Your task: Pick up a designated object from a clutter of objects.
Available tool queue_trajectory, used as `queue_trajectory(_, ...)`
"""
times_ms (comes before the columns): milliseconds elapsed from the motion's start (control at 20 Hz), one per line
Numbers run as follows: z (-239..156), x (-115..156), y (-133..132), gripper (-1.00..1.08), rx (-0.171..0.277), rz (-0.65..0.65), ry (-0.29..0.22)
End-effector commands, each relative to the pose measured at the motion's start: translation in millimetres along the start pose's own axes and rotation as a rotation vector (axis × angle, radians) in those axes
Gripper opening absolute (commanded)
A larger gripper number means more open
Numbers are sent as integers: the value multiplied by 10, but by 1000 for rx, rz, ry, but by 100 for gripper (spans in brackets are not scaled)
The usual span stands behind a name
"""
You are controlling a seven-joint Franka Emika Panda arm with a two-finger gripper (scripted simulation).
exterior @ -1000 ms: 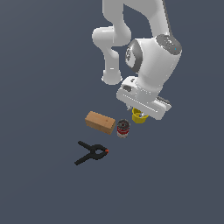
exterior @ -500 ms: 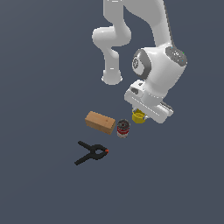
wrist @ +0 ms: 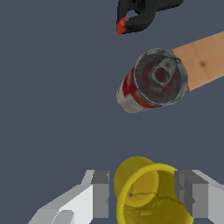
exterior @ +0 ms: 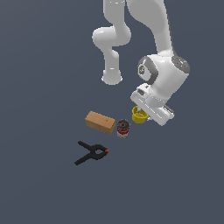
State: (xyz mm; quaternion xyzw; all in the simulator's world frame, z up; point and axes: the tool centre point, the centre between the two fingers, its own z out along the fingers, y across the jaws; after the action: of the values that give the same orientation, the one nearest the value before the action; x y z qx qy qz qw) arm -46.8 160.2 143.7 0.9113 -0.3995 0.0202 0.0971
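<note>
The yellow cup (exterior: 138,117) stands upright on the floor, at the exterior view's right of the clutter. My gripper (exterior: 141,112) is lowered over it. In the wrist view the gripper (wrist: 145,177) is open, with one finger (wrist: 101,192) on each side of the cup (wrist: 141,192). A thin gap shows between that finger and the cup wall. The other finger (wrist: 192,197) sits close against the rim. The red-and-silver can (exterior: 123,128) stands just beside the cup.
The tan wooden block (exterior: 100,121) lies past the can (wrist: 151,81), on the exterior view's left. The black clamp with red tips (exterior: 92,153) lies further towards the front. Both show in the wrist view: the block (wrist: 203,61) and the clamp (wrist: 140,13).
The hand has moved down and to the exterior view's right, closing in over the yellow cup. The cup, can, block and clamp have not moved.
</note>
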Motion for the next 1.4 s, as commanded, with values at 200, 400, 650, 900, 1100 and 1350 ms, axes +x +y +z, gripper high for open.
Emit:
queue_trajectory(200,169,-247,-40,28,-13,89,10)
queue_trajectory(400,248,-368,-54,28,-18,130,14)
queue_trajectory(650,318,-475,-62,28,-22,167,18)
queue_trajectory(900,354,-531,-66,28,-23,186,20)
queue_trajectory(1100,357,-537,-66,28,-24,186,20)
queue_trajectory(1350,443,-537,-63,28,-24,187,20)
